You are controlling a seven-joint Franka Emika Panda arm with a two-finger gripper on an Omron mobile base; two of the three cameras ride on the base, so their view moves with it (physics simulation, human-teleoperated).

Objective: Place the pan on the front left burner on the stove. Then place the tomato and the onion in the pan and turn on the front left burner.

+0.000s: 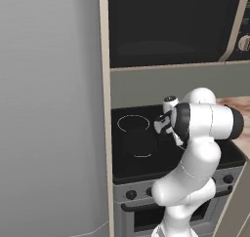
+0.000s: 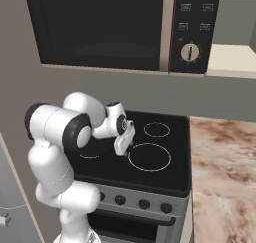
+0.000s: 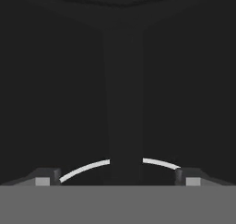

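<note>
Here the shallow round black pan (image 1: 140, 143) sits on the thin white-ringed front left burner (image 1: 142, 155), so the two-finger gripper (image 3: 118, 177) stands wide open, holding nothing, astride its handle.

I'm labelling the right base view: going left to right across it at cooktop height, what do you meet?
White robot arm → open two-finger gripper → large white ring outline on the black glass cooktop → brown marbled countertop.
</note>
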